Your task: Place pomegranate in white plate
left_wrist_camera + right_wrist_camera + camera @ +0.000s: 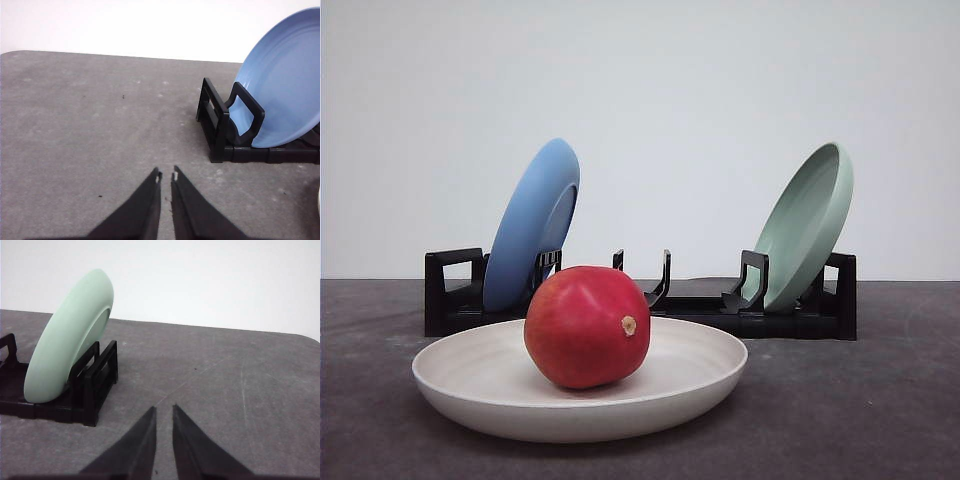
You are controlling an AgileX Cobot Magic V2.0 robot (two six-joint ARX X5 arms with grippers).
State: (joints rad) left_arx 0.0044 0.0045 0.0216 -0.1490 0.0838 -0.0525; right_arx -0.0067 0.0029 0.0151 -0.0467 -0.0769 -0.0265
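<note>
Glossy red pomegranate (587, 326) at rest inside matte white plate (580, 380), stem nub sideways; round form, liable to roll toward the raised rim if nudged. Left gripper (166, 176) and right gripper (164, 408) nearly closed, empty, over speckled grey table (90, 130)
</note>
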